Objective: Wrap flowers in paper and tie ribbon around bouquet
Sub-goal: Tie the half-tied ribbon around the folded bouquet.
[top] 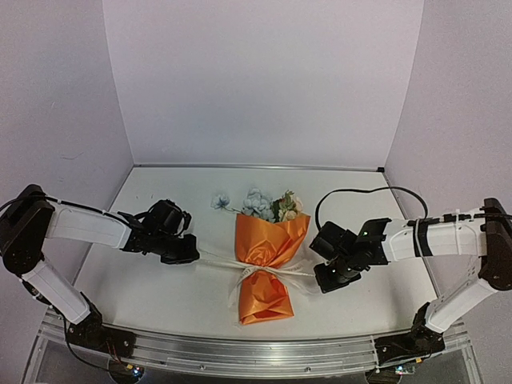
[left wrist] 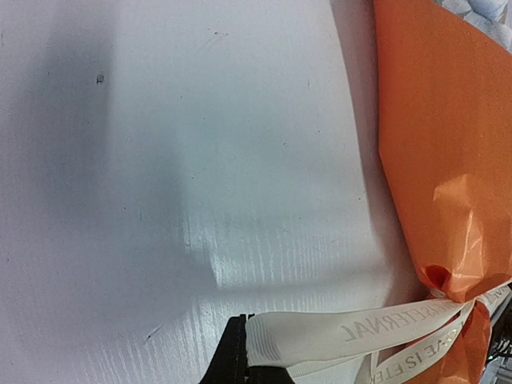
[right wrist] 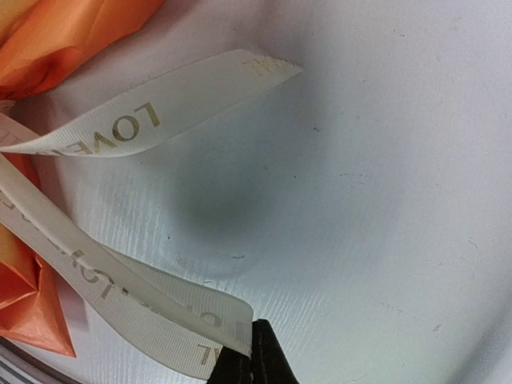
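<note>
two tools are on one ribbon (top: 258,270), so this looks like the tying step, with the wrapping already done. the bouquet (top: 268,260) lies in the middle of the bench (top: 152,300), narrow end toward the arms. the orange paper (top: 270,240) is pinched at the waist and the flowers (top: 258,204) poke out of the far, wide end. the ribbon crosses that waist and runs out to both sides. the left tool (top: 194,258) is closed on the strand just left of the bundle. the right tool (top: 324,280) is closed on the strand just right of it. in the wrist views each black fingertip pinches what looks like a doubled length of ribbon, and one loose end (right wrist: 240,72) lies free on the right. whether the knot at the waist is fully formed i cannot tell.

my guess is the next move is an even, outward pull by both arms to cinch it. it should be gentle enough that the light bundle neither slides nor spins and the thin paper does not tear, and only then should they let go.
</note>
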